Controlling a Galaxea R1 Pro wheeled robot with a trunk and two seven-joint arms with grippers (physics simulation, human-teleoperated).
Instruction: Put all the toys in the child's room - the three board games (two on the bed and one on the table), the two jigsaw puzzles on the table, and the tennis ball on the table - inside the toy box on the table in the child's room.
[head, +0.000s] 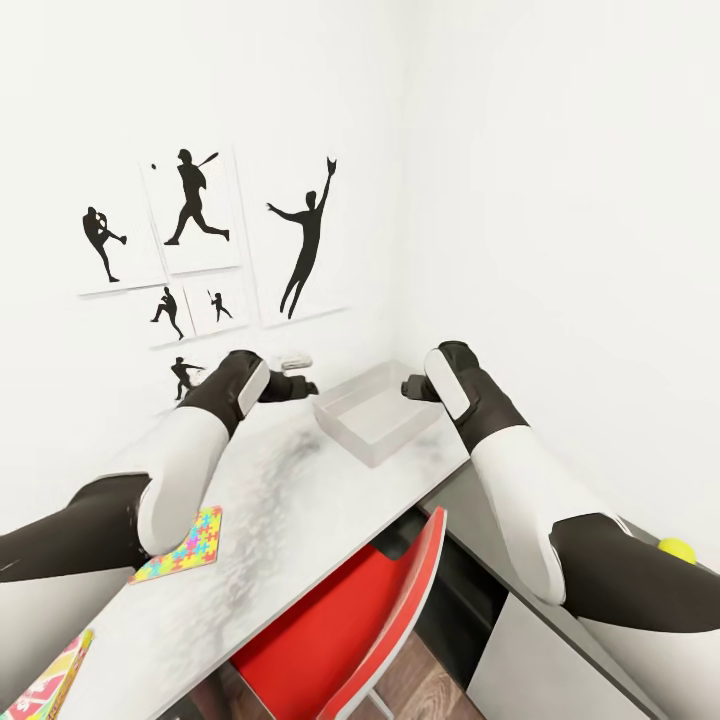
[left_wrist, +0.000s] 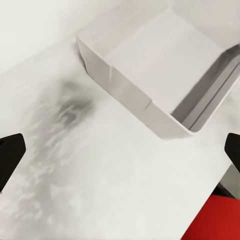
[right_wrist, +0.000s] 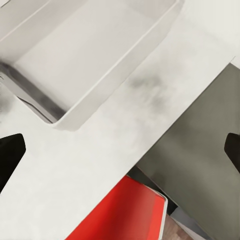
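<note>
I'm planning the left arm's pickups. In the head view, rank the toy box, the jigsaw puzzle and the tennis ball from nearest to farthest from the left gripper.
1. Toy box: just beside the left gripper, toward the wall corner.
2. Jigsaw puzzle: back along the table, under the left forearm.
3. Tennis ball: far across, past the right arm, by the wall.

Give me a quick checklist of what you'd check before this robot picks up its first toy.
1. Toy box empty and ready: ok, nothing inside it.
2. Left gripper open: ok, fingers wide apart.
3. Right gripper open: ok, holding nothing.
4. Jigsaw puzzle free to grab: cannot tell, left arm partly covers it.
5. Tennis ball located: ok, on the lower dark section beside the right arm.
6. Red chair out of the way: not ok, tucked at the table edge.
</note>
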